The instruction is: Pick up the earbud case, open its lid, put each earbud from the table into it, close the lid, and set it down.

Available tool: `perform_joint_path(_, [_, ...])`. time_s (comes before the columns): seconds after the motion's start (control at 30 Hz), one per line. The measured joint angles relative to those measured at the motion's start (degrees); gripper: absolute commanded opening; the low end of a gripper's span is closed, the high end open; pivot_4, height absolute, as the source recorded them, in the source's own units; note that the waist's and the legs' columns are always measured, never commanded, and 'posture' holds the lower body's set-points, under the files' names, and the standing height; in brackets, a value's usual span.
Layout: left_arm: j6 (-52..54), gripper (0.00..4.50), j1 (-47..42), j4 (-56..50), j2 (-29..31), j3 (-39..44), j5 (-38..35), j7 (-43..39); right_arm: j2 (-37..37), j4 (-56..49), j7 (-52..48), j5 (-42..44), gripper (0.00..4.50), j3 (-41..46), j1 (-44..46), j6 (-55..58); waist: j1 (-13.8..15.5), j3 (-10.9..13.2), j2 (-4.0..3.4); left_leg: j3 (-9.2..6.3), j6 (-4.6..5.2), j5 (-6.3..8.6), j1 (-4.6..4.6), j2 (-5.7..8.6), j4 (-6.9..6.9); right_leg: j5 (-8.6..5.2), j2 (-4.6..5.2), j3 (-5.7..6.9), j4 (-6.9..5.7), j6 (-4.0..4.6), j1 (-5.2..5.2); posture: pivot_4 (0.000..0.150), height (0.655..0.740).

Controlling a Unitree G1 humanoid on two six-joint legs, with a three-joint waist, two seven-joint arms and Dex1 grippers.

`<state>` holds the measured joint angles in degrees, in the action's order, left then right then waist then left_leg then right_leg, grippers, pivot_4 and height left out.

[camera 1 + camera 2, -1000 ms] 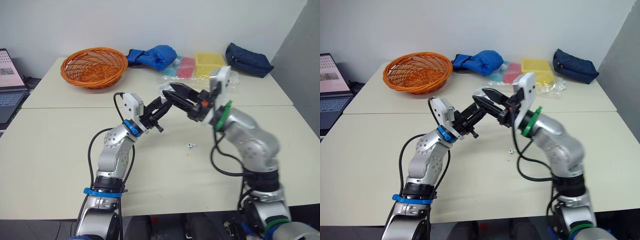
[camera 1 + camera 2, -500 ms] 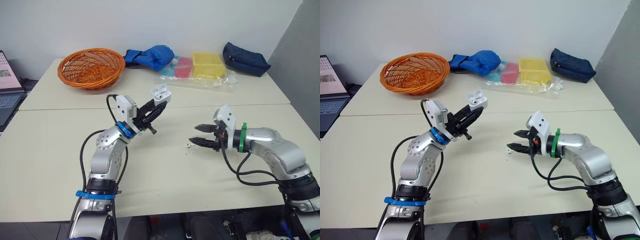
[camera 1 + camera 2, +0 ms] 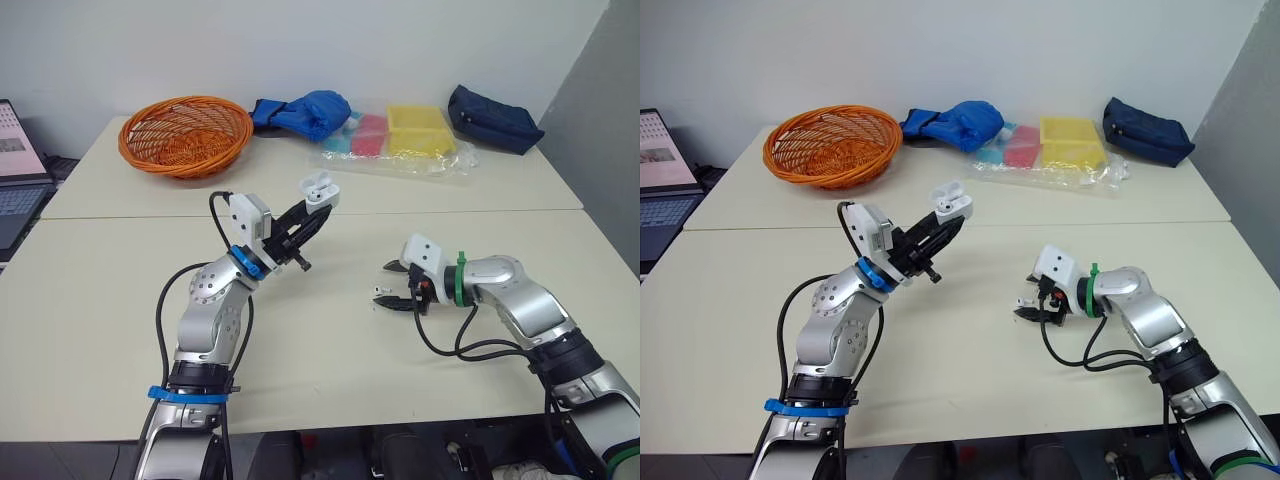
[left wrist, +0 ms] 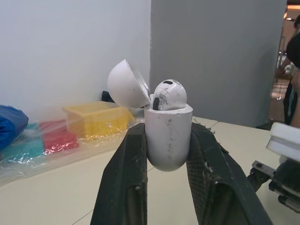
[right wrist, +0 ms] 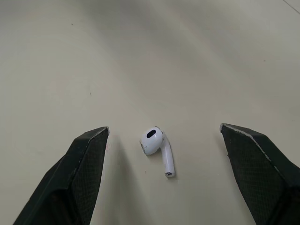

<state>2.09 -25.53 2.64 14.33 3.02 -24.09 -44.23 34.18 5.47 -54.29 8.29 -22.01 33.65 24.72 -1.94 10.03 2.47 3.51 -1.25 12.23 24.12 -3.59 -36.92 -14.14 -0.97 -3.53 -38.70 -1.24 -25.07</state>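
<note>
The left hand [image 3: 950, 224] squeezes the open earbud case [image 4: 168, 136] up in the air, one earbud [image 4: 168, 95] inside. The other earbud [image 5: 154, 140] lies mid-worktop [image 3: 320, 350], far from the edges, between the fingers [image 5: 84, 168] of the wide-open right hand [image 3: 392, 287]. Close slowly and evenly, so it doesn't skid away.

Head pair: we look forward and down over both arms onto the desk [image 3: 100, 300]; the two eyes sit side by side and share the whole scene, orange basket [image 3: 186, 133] included.
Left wrist: we look along the left hand [image 4: 166, 136] from very near, facing across the desk toward the yellow box [image 4: 96, 119]; with the head pair we share the earbud case [image 4: 168, 140] and that box.
Right wrist: we look along the right hand [image 5: 164, 127], facing down, close over the desk; with the head pair we share the earbud [image 5: 156, 143].
</note>
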Motion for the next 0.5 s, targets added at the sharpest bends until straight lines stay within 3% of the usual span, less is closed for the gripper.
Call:
perform_joint_path(0.2, [0.0, 0.75, 0.1, -0.05, 0.04, -0.03, 0.03, 0.08, -2.04, 3.3, -0.87, -2.83, 3.97, -0.62, 1.44, -1.99, 0.02, 0.0, 0.0, 0.0, 0.0, 0.0, -0.01, 0.0, -0.02, 0.0, 0.0, 0.01, -0.04, 0.0, 0.01, 0.15, 0.74])
perform_joint_path(0.5, [0.26, 0.75, 0.08, -0.18, 0.04, -0.29, 0.03, 0.92, -2.73, 4.54, -2.56, -3.25, 0.75, -0.5, 1.39, -2.97, 0.06, 0.0, 0.0, 0.02, 0.0, 0.0, -0.15, 0.01, -0.06, 0.0, 0.01, -0.02, -0.13, 0.0, 0.11, 0.15, 0.74])
